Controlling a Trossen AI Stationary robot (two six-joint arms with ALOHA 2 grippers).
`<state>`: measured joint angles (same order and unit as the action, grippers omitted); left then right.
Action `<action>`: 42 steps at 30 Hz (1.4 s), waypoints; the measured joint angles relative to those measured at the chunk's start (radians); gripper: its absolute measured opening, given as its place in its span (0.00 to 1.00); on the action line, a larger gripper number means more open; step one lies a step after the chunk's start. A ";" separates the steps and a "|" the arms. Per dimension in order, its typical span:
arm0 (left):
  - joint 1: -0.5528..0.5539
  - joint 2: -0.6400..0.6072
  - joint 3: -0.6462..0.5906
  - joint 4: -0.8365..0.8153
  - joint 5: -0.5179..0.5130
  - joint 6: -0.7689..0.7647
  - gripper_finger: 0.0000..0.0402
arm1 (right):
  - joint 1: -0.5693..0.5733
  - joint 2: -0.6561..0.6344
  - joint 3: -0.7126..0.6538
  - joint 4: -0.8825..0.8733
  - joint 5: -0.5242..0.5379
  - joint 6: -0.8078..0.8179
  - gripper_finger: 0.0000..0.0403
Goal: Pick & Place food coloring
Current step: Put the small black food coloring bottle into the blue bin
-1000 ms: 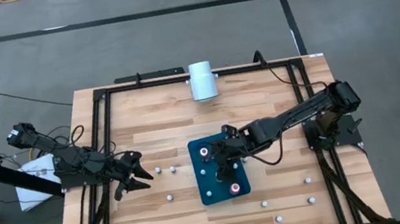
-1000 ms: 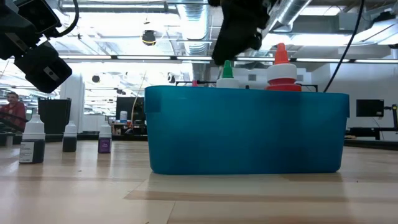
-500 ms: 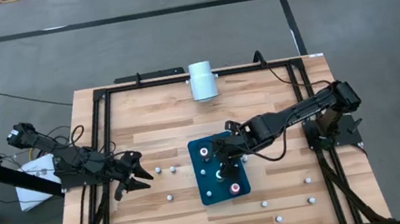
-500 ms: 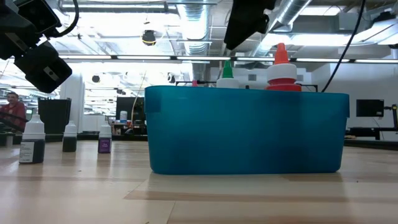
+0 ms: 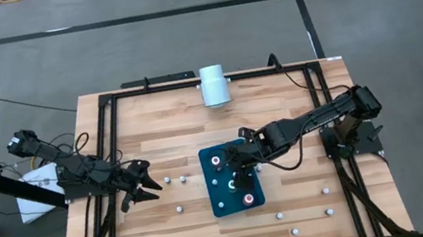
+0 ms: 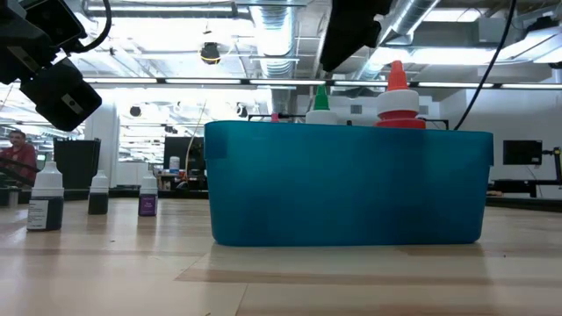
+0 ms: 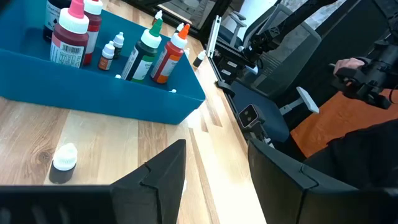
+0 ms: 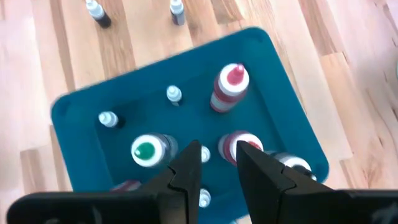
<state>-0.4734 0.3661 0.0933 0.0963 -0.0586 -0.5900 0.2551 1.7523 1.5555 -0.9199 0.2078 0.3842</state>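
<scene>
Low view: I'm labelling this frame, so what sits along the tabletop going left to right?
Small bottle with dark contents → second small dark bottle → small purple bottle → teal tray, with a green-tipped bottle and then a red-tipped bottle poking above its rim.

One teal tray (image 5: 218, 206), one white cylinder (image 5: 214, 85), two claws (image 5: 144, 184).

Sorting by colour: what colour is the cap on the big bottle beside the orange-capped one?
Green cap, clearest in the left wrist view.

a white cylinder (image 5: 214, 84) lies at the wooden table's (image 5: 162, 126) far edge
</scene>
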 joint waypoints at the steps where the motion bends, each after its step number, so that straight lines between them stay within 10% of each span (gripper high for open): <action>1: 0.000 0.000 0.000 0.000 0.000 0.000 0.41 | 0.001 0.000 0.000 -0.016 0.000 0.000 0.23; 21: 0.000 0.000 0.000 0.000 0.000 -0.001 0.41 | 0.099 0.000 -0.122 -0.178 0.164 0.237 0.23; 42: 0.000 0.000 0.000 0.001 0.000 0.000 0.41 | 0.553 -0.041 -0.121 -0.546 0.283 1.219 0.23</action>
<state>-0.4735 0.3660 0.0933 0.0970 -0.0584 -0.5896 0.8084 1.7110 1.4342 -1.4659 0.4909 1.6027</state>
